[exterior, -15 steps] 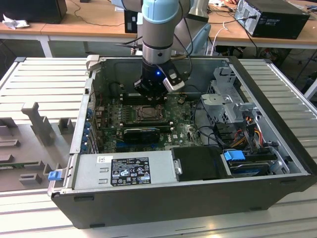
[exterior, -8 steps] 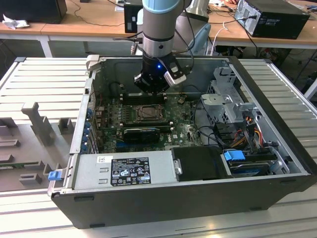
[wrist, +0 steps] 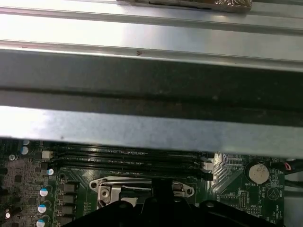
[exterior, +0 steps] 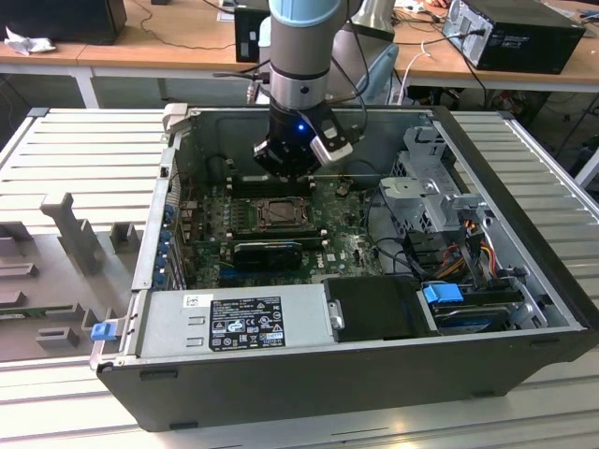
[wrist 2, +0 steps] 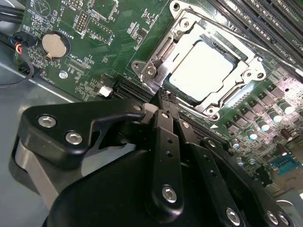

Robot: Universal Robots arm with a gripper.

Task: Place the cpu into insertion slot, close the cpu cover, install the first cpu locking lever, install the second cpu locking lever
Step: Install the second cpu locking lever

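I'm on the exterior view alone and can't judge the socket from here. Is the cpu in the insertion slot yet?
Observer: Yes. In the second wrist view the cpu lies flat in the insertion slot.
Operator: And the cpu cover?
Observer: The cpu cover lies down around the chip, whose pale top shows through its window.
Operator: Where is the hand?
Observer: The hand has its tip at one corner of the cover frame, low over the green board.
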